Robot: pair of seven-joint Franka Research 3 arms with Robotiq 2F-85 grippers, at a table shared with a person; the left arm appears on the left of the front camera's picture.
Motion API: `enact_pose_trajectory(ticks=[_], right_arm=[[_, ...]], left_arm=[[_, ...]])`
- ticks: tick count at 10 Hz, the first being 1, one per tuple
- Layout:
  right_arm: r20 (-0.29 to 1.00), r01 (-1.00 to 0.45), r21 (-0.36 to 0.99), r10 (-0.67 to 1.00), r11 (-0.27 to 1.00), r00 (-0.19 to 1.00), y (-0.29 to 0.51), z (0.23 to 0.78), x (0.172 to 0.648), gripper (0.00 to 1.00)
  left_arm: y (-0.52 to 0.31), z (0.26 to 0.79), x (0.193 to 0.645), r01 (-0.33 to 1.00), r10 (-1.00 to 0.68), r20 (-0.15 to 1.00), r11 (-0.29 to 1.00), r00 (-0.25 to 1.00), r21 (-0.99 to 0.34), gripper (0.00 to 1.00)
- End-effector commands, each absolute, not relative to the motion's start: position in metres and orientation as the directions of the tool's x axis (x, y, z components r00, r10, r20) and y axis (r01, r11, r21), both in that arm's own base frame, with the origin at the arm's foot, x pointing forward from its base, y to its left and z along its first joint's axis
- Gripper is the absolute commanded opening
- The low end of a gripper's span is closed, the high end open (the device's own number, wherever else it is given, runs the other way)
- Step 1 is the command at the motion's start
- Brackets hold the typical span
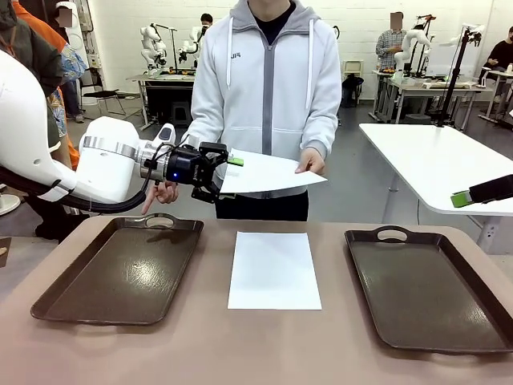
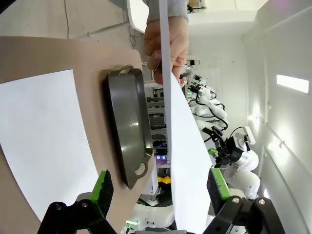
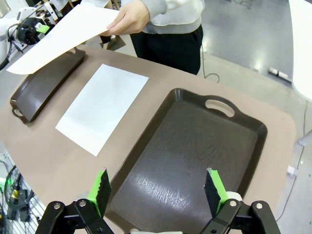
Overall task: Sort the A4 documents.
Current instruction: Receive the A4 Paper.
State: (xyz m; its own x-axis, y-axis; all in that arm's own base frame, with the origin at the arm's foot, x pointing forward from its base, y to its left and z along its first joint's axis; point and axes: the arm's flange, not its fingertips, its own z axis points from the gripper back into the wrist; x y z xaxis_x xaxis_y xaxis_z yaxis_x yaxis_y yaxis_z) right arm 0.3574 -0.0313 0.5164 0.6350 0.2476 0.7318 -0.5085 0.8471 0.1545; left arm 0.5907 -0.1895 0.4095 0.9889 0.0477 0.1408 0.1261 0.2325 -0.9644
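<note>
Lab room, with other benches and white tables at the back. Brown table (image 1: 264, 353) spans the foreground, and a person (image 1: 268, 88) in a grey zip hoodie stands at its far edge.

2 dark brown trays with handles lie flat on the table, well apart: left tray (image 1: 120, 277) and right tray (image 1: 429, 293), both with bare floors.

2 A4 documents are in play:
- Flat sheet (image 1: 274, 269) lies on the table between the trays, long side running away from the robot, touching neither tray.
- Held sheet (image 1: 268, 172) is in the air above the table's far edge, roughly level. The person's hand (image 1: 311, 163) pinches it at its picture-right end.

Left gripper (image 1: 226, 178) is at the other end of the held sheet, jaws spread wide, with the sheet edge passing between them. In the left wrist view the sheet runs edge-on between the green pads, nearer 1 pad than the other, and neither pad presses it. So left = released, straddling the held sheet, not grasping.

Right gripper (image 3: 158, 190) hangs above the near end of the right tray, jaws spread wide, tray floor visible between them. Right = released. In the front view it comes in low from the right edge.
</note>
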Motion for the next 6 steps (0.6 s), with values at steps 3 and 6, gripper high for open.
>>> enact_pose_trajectory(ticks=[3,6], right_arm=[[0.733,-0.513,0.168,0.241,0.842,0.636,-0.0316,0.514,0.3587,1.0],[0.733,-0.513,0.168,0.241,0.842,0.636,-0.0316,0.514,0.3587,1.0]], left_arm=[[-0.1835,0.412,0.5964,0.036,0.103,0.048,0.121,0.993,-0.992,1.0],[-0.1854,0.407,0.5932,-0.006,0.073,0.002,0.1,0.997,-0.995,1.0]])
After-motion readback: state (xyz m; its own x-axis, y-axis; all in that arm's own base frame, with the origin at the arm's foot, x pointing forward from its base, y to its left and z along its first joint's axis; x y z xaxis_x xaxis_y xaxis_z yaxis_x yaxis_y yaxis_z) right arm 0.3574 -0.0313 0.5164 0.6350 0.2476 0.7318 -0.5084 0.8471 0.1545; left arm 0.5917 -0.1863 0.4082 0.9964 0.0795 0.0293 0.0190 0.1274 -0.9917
